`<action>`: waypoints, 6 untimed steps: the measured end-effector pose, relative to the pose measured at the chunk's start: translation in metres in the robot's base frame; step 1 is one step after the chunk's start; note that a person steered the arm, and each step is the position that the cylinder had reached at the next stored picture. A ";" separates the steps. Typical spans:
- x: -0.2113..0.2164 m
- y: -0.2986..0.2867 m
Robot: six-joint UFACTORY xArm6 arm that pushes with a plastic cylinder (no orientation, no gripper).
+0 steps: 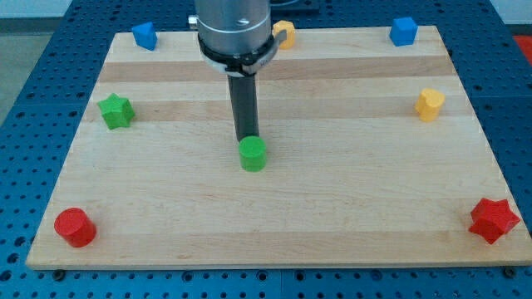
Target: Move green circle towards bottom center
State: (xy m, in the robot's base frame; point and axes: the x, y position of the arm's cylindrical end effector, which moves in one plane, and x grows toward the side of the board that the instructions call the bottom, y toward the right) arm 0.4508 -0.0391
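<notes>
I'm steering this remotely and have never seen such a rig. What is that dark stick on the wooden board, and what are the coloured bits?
One camera looks down at a wooden board. The arm carries no grasping tool, only a dark rod; my tip sits just above the green circle in the view, apparently touching it. Nothing is held; blocks get pushed. Around the edges: a green star, red cylinder, red star, two blue blocks and two yellow blocks, one partly hidden behind the arm.
</notes>
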 end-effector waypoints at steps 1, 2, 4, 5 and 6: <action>0.021 0.009; 0.039 0.016; 0.067 0.035; 0.077 0.042; 0.091 0.048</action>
